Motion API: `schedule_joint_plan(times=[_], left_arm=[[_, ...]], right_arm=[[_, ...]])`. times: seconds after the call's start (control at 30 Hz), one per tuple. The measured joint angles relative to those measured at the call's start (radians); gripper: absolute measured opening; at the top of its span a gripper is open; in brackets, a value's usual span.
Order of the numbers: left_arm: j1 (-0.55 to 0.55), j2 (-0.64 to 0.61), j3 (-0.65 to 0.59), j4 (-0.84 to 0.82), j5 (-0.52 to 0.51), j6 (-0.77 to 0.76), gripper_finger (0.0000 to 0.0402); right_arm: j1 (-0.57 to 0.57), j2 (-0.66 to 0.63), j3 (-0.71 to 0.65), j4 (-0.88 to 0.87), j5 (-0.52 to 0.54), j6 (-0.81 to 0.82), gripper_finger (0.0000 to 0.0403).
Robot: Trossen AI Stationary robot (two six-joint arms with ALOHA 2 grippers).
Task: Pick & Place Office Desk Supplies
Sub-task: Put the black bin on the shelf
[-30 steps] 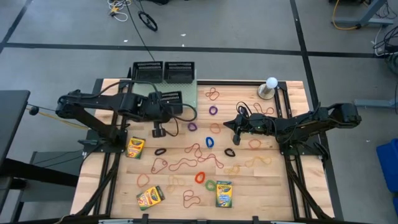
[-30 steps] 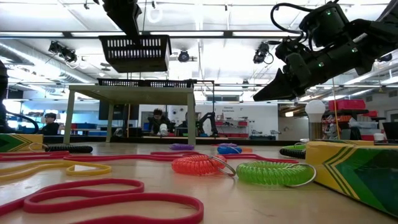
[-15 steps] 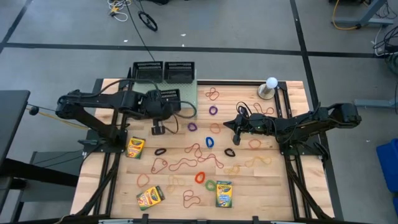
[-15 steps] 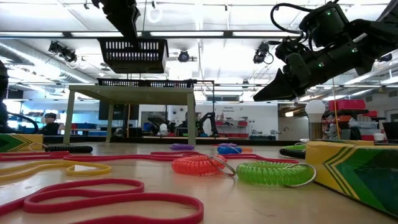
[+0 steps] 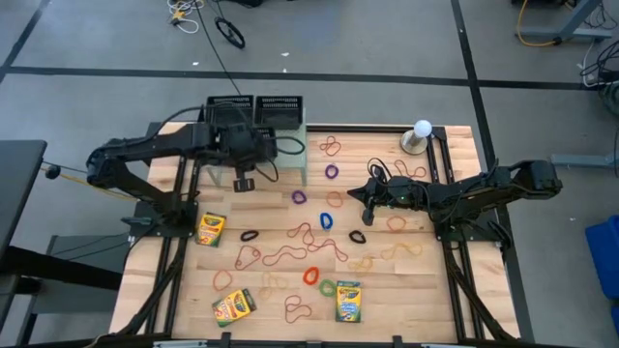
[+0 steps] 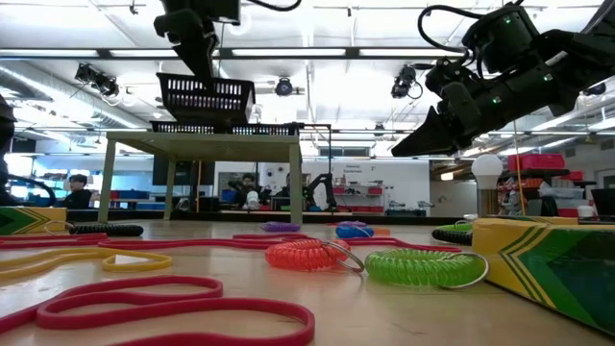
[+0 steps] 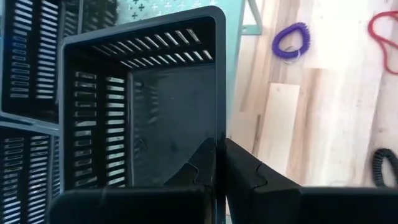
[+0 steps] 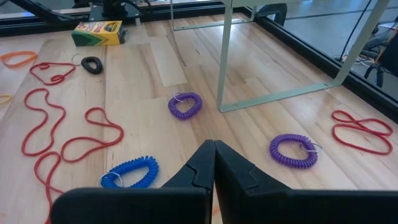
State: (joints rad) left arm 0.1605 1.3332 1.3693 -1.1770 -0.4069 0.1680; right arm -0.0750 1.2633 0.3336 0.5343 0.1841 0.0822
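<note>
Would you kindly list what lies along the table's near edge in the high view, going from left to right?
Slanted crayon box → red rubber-band loop → upright crayon box.

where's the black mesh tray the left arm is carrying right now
The black mesh tray is pinched by its wall in the left claw, held above the pale green shelf at the table's far left, beside the two trays already on it.

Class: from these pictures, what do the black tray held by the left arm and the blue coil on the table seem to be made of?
Black tray: likely moulded plastic, matte, with even slotted walls and rounded corners. Blue coil: probably flexible plastic, glossy, wound in a tight spiral.
</note>
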Motion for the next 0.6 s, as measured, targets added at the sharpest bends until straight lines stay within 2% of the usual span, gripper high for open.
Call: schedule_joint_plan(times=[0.17, 0.6], left_arm=[[0.032, 0.000, 0.000, 0.016, 0.058, 0.024, 0.0017], [0.077, 0.001, 0.000, 0.029, 0.101, 0.057, 0.0018]], right_arm=[[0.000, 0.000, 0.000, 0.000, 0.000, 0.000, 0.0011], [0.000, 0.000, 0.000, 0.000, 0.000, 0.001, 0.0011]])
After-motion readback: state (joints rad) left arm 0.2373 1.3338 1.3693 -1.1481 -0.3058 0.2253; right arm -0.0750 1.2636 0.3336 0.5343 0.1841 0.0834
